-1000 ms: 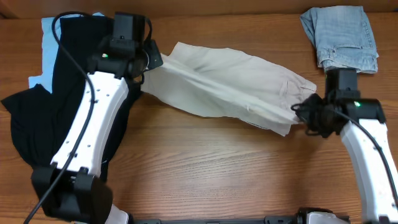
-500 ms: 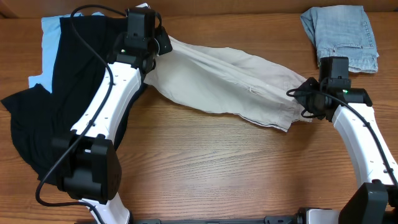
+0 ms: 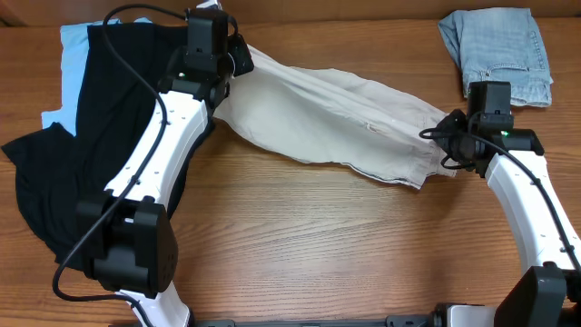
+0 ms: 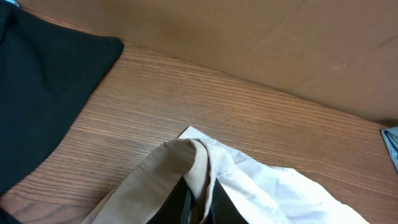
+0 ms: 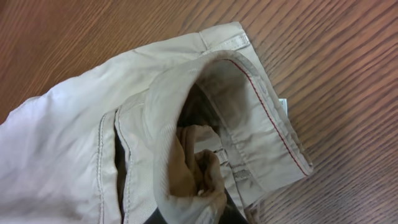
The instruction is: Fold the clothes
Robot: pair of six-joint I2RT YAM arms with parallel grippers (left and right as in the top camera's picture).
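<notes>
The beige shorts (image 3: 331, 118) lie stretched across the table's middle, held at both ends. My left gripper (image 3: 238, 56) is shut on the shorts' left end near the table's far edge; in the left wrist view the cloth (image 4: 186, 168) is pinched between the dark fingers (image 4: 200, 202). My right gripper (image 3: 451, 145) is shut on the waistband end; the right wrist view shows the bunched waistband (image 5: 249, 106) over the fingers (image 5: 199, 208). A black garment (image 3: 82, 136) and a light blue one (image 3: 71, 54) lie at the left. Folded denim (image 3: 497, 53) sits at the far right.
The wooden table (image 3: 318, 245) shows bare wood in front of the shorts. The black garment's edge also shows in the left wrist view (image 4: 43, 81). The left arm (image 3: 154, 163) lies over the black garment. A wall rises beyond the table's far edge (image 4: 261, 43).
Over the last second my left gripper has carried the shorts' left end back toward the far edge, and the right gripper shifted slightly back. The shorts lie about as stretched as before.
</notes>
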